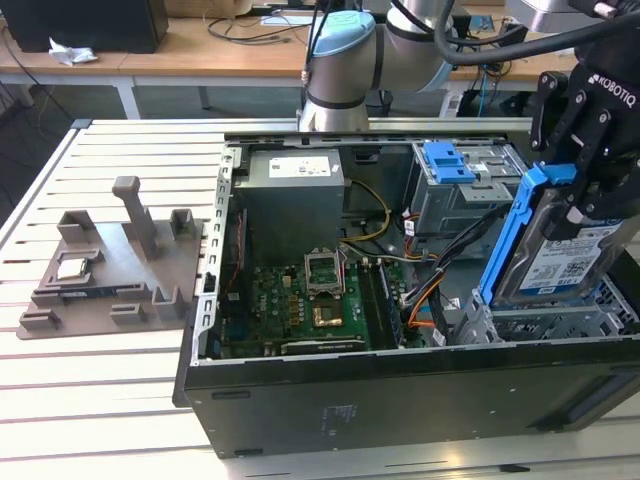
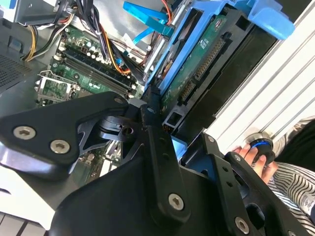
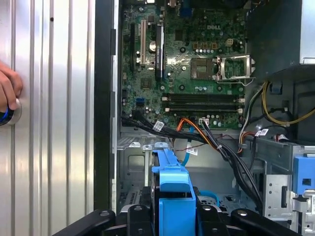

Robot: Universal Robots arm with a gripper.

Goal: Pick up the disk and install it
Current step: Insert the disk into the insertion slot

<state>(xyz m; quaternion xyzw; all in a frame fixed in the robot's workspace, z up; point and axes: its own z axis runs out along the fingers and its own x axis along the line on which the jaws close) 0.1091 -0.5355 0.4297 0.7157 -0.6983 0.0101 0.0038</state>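
The slatted bench is spanned by the open computer case. At the case's end on the exterior view's right, the disk is held on edge, tilted, above the open drive cage, with cables just beside. The tool is seen clamped on the disk's upper part. A hand is laid on the bench, apart from the case.

Exterior view high, wrist views share motherboard
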